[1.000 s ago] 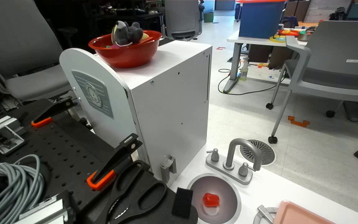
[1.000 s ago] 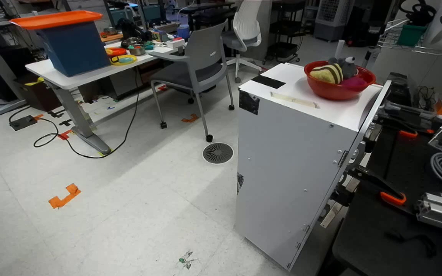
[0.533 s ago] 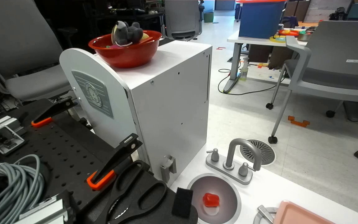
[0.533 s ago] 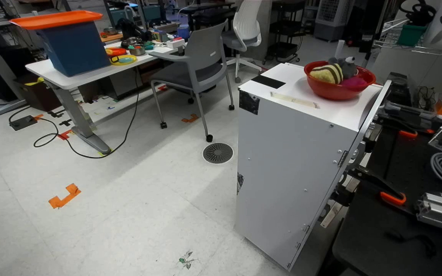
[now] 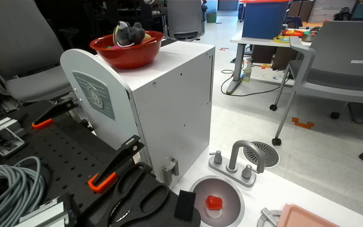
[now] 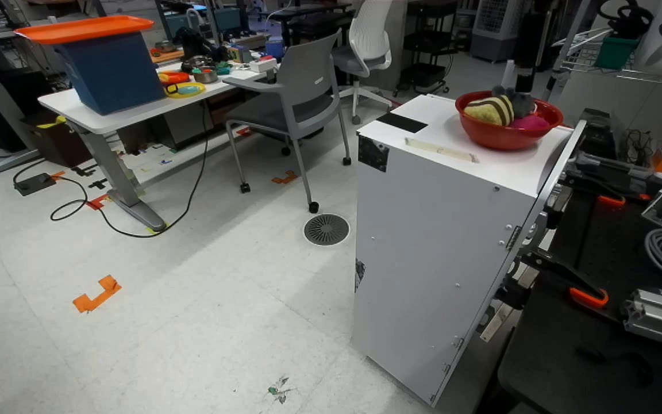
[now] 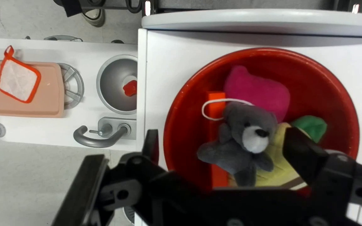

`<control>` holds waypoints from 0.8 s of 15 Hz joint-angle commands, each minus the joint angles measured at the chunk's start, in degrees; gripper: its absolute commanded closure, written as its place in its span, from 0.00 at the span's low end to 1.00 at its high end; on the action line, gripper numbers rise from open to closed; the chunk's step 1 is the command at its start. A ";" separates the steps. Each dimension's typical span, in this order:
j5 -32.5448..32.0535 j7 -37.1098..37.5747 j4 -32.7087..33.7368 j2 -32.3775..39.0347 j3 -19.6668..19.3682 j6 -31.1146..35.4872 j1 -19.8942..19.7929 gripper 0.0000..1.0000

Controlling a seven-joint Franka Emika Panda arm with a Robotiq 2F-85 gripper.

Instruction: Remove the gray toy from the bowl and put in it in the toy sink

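The gray toy, a plush bear with a white muzzle, lies in the bowl in both exterior views (image 5: 129, 35) (image 6: 522, 104) and the wrist view (image 7: 236, 153). The red bowl (image 5: 128, 58) (image 6: 497, 137) (image 7: 185, 125) stands on a white cabinet. My gripper (image 7: 222, 142) is open and empty; in the wrist view its fingers frame the bear, apart from it. In an exterior view a dark part of it hangs above the bowl and hides the bear's muzzle. The toy sink (image 5: 230, 192) (image 7: 112, 81) lies below, beside the cabinet, with a red piece (image 5: 214, 202) in it.
A pink toy (image 7: 259, 94), a yellow striped toy (image 6: 489, 111), an orange piece (image 7: 219, 175) and a green piece (image 7: 311, 127) share the bowl. A rounded panel (image 5: 95, 72) rises along one cabinet edge. The faucet (image 5: 249, 146) stands beside the sink. A pink tray (image 5: 301, 217) lies farther along.
A dark part of my gripper or arm has come into view above the bowl from the top and covers the bear's muzzle. The toy, bowl and sink have not moved.
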 commanded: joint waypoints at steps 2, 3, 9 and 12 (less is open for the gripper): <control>-0.14 -1.03 1.24 0.56 1.60 0.80 1.48 0.00; 0.25 -1.33 1.38 0.82 1.85 0.73 1.68 0.00; 0.95 -2.67 0.22 0.07 1.84 1.37 1.78 0.00; 1.30 -2.76 0.21 0.32 1.42 0.99 1.26 0.00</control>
